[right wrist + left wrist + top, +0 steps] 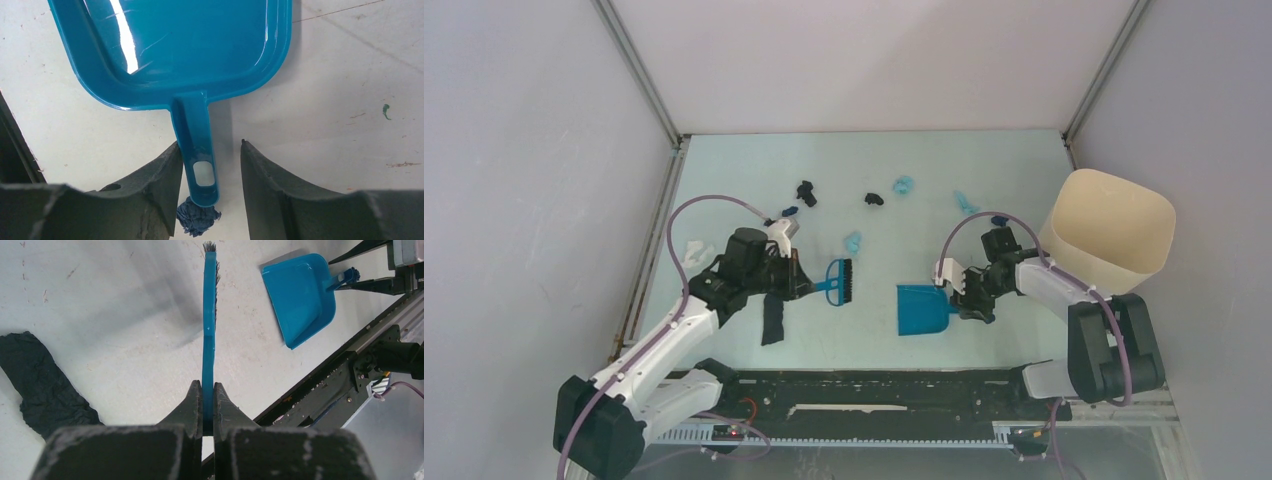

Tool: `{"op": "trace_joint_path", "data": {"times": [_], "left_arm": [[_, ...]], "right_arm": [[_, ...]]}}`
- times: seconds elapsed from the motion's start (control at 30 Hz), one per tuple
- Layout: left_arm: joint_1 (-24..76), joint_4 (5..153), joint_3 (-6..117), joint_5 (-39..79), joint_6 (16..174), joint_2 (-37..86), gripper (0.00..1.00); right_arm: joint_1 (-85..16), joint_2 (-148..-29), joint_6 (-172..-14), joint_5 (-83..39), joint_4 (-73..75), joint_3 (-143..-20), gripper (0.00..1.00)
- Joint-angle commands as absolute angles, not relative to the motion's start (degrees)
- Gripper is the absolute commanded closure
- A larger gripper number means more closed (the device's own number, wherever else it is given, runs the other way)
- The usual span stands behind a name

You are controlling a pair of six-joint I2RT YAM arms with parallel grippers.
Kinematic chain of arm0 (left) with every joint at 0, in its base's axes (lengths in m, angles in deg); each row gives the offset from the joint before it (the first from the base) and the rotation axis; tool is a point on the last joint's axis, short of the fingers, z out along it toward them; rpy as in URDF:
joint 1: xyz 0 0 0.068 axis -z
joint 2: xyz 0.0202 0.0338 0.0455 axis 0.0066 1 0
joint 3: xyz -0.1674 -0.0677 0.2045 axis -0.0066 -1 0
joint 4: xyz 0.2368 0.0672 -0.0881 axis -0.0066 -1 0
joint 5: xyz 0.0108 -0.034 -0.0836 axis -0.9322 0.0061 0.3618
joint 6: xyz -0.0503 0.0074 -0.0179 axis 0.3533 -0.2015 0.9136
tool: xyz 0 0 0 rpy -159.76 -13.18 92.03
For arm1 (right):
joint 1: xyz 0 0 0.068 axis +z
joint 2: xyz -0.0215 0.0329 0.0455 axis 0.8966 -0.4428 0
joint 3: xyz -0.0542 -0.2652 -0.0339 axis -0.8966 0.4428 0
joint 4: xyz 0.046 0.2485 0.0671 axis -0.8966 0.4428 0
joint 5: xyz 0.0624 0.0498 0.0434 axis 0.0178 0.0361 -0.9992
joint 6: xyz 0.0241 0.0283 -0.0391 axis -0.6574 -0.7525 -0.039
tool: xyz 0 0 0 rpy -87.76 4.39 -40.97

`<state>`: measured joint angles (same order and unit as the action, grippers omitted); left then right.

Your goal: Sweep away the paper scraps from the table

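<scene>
The right hand (210, 145) stands half open astride the handle of the dustpan (175, 50), which runs straight ahead between its fingers (nothing gripped yet), while the left hand (203, 390), clamped on the hand brush (209, 315), sits nearer the paper scraps (852, 241) strewn mostly beyond both across the bench (754, 170).

The dustpan (190, 45) is smooth, glossy blue plastic with bright streaks of reflected light, and the brush (209, 315) has a matching blue plastic back with dark bristles. The table (125, 300) is matt and pale, finely scuffed and speckled. The paper scraps (905, 185) look crumpled and dull, with 1 black strip (45, 385) deeply creased.
</scene>
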<state>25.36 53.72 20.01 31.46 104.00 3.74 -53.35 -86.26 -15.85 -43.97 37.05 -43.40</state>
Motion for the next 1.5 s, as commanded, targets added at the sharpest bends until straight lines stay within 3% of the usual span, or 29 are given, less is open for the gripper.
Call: {"op": "trace_joint_path", "data": {"times": [0.0, 0.07, 0.23, 0.43, 0.73, 0.87, 1.23, 1.47], "left_arm": [[25.03, 54.94, 22.01, 32.86, 103.61, 3.88, 1.0], [25.03, 54.94, 22.01, 32.94, 103.51, 3.89, 1.0], [25.05, 54.96, 22.14, 32.55, 103.46, 3.89, 1.0], [25.01, 55.33, 22.57, 32.28, 103.84, 3.99, 1.0], [25.78, 63.59, 22.98, 39.65, 111.58, 5.72, 1.0], [33.15, 74.2, 24.07, 39.67, 118.2, 8.28, 1.0], [50.1, 107.4, 37.58, 39.47, 141.55, 39.53, 1.0], [57.07, 108.64, 49.13, 41.28, 147.71, 52.67, 1.0]], "right_arm": [[-53.92, -87.39, -14.01, -42.39, 37.77, -42.88, 0.48], [-54.05, -87.44, -13.94, -42.41, 37.9, -42.9, 0.53], [-52.73, -85.14, -15.45, -41.88, 39.01, -42.97, 0.81], [-49.55, -76.17, -21.36, -41.08, 42.67, -45.05, 1.0], [-51.94, -67.42, -41.42, -49.73, 47.14, -57.73, 1.0], [-54.38, -65.9, -50.3, -53.56, 45.98, -63.76, 1.0], [-54.72, -62.07, -66.22, -49.62, 33.09, -68.5, 1.0], [-54.55, -60.39, -68.21, -51.37, 29.1, -67.73, 1.0]]}}
